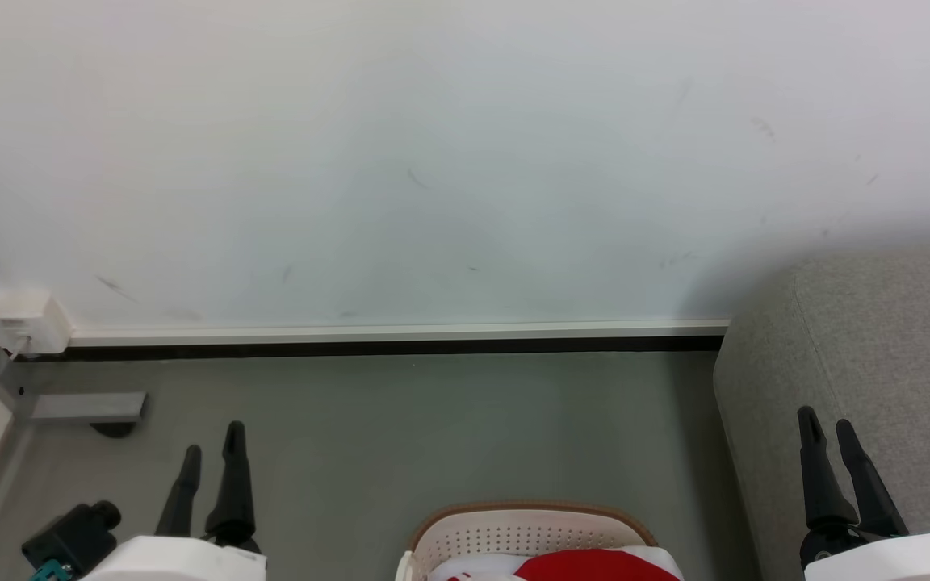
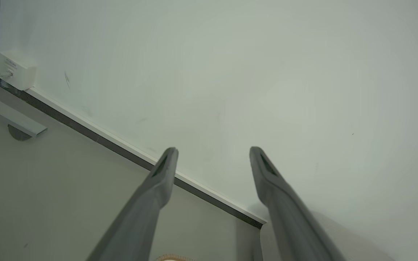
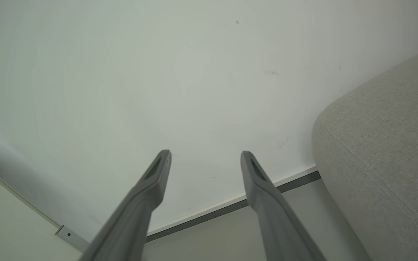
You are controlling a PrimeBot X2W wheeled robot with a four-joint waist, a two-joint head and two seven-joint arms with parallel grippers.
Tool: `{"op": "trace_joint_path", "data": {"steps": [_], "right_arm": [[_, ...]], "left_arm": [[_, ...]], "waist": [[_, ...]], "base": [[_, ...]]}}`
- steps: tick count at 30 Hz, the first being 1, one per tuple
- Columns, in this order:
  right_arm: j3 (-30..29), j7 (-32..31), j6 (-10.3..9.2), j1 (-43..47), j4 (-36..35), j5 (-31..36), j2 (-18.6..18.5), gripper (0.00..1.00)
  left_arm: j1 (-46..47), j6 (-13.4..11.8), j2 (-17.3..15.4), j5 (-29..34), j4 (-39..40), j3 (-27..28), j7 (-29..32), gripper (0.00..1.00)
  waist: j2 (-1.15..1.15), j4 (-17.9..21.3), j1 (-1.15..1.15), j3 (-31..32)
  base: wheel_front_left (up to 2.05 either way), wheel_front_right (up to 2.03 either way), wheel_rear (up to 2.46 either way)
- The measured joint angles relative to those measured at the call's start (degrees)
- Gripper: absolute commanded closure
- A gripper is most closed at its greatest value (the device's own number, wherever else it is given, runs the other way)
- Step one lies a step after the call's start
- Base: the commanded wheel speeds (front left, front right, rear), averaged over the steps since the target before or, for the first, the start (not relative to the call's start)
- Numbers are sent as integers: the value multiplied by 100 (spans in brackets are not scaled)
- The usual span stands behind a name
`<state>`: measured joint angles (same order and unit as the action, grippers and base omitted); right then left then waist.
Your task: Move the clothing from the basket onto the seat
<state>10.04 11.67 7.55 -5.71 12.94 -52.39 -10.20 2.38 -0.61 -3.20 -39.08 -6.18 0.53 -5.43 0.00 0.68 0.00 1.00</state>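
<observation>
— How far along is the robot with the laundry?

— By the look of it, nothing is moved yet. The clothing (image 1: 594, 567), red with a little white, lies in the basket (image 1: 513, 537), which stands on the floor at the bottom edge of the head view, between the two arms.

— And the seat?

— The seat (image 1: 877, 347) is at the right, near the basket. The part of its grey cushion that shows bears no garment.

— Are the grippers holding anything?

— No. The left gripper (image 1: 213, 440) hangs over the floor, left of the basket, jaws apart with nothing between them. The right gripper (image 1: 827, 420) hangs before the seat's rounded end, jaws likewise apart and bare. Both point toward the wall, not down at the basket.

— So what is left?

— Likely the whole job: reach into the basket, take the red fabric and carry it right onto the seat. How many garments lie there cannot be told, as the frame cuts off most of the basket.
</observation>
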Motion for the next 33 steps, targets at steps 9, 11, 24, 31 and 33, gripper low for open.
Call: {"op": "trace_joint_path", "data": {"steps": [9,11,24,31,33], "right_arm": [[-110,51,0,-7,0,687,97,0],[-113,57,0,-7,3,812,113,0],[-190,130,0,-11,34,1610,214,0],[-193,151,0,-25,85,1998,254,0],[-198,154,0,-38,100,2109,265,0]], "left_arm": [[-4,-187,-111,603,43,-162,-169,0],[-7,-233,-130,733,53,-220,-193,0],[-32,-380,-191,1446,100,-401,-376,0],[-48,-433,-211,1807,116,-452,-477,0],[-51,-449,-214,1902,126,-464,-501,0]], "waist": [[0,13,0,3],[0,15,0,8],[0,19,0,25],[0,23,0,33],[0,26,0,35]], "base": [[0,0,0],[0,0,0],[0,0,0],[0,0,0],[0,0,0]]}}
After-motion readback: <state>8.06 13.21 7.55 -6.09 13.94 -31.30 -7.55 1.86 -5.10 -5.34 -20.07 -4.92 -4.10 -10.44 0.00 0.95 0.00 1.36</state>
